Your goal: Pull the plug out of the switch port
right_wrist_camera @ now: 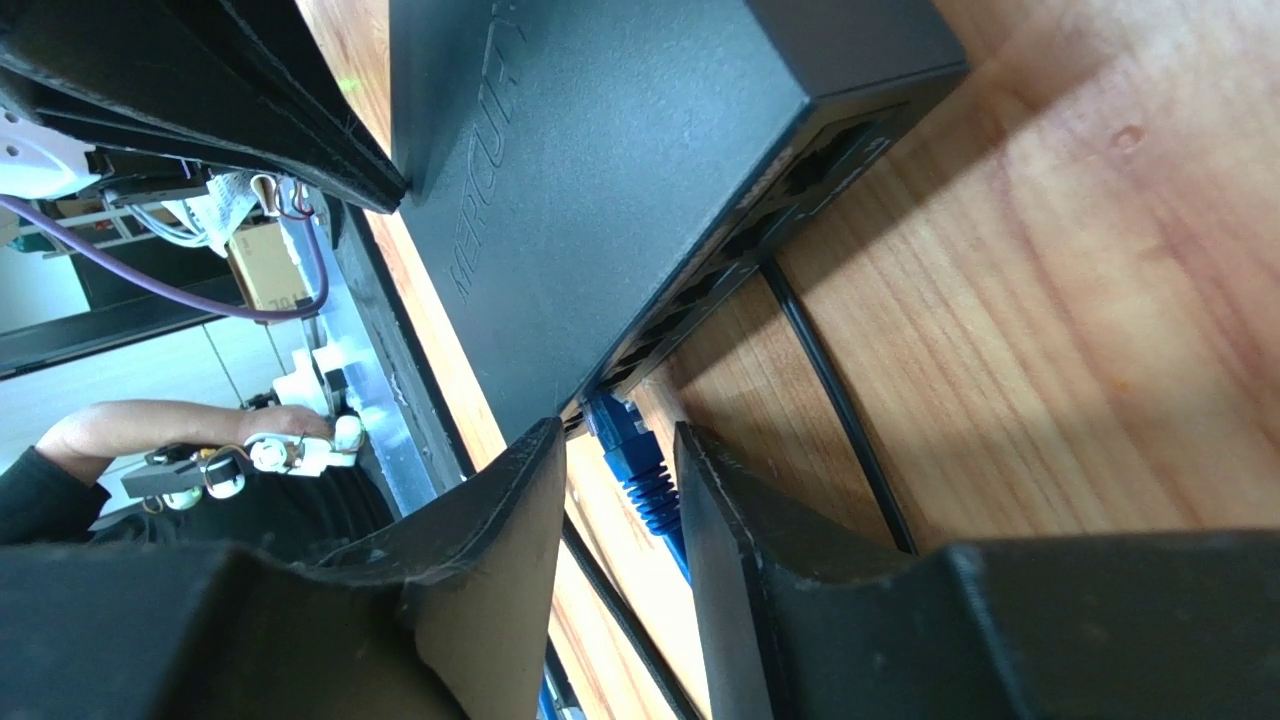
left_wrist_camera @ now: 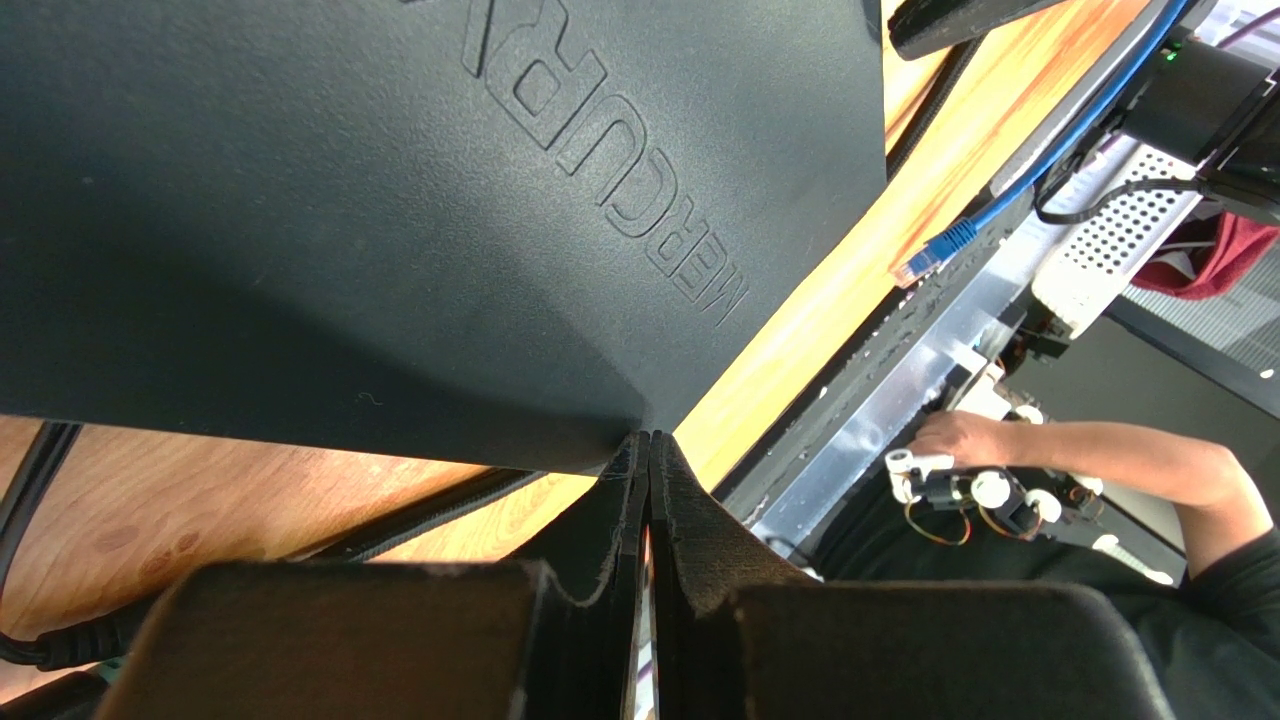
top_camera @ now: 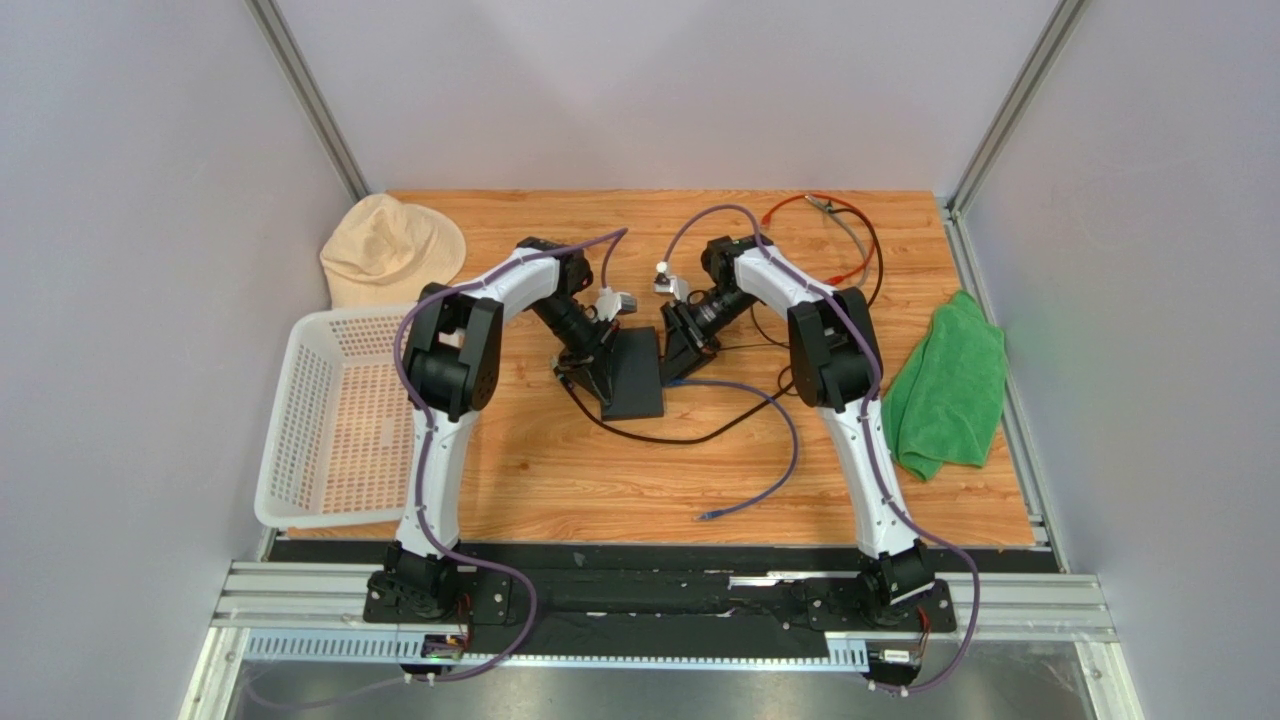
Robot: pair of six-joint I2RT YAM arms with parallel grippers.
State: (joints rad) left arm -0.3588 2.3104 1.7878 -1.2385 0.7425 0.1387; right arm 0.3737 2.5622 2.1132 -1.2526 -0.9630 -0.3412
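Note:
The flat black switch box (top_camera: 634,375) lies mid-table. The blue plug (right_wrist_camera: 624,450) sits in a switch port (right_wrist_camera: 591,405) at the end of the box's narrow edge. Its blue-purple cable (top_camera: 781,428) loops right and forward to a free end (top_camera: 706,518). My right gripper (right_wrist_camera: 616,435) is open, with one finger on each side of the plug and a gap on both sides. My left gripper (left_wrist_camera: 649,438) is shut and empty, its tips against the edge of the box (left_wrist_camera: 376,225). In the top view the grippers are at the box's left (top_camera: 589,360) and right (top_camera: 684,353).
A black cable (right_wrist_camera: 834,405) runs from the same port edge across the wood. A white basket (top_camera: 323,420) stands at the left, a beige hat (top_camera: 391,248) behind it. A green cloth (top_camera: 947,383) lies at the right, and red and black leads (top_camera: 827,218) at the back right.

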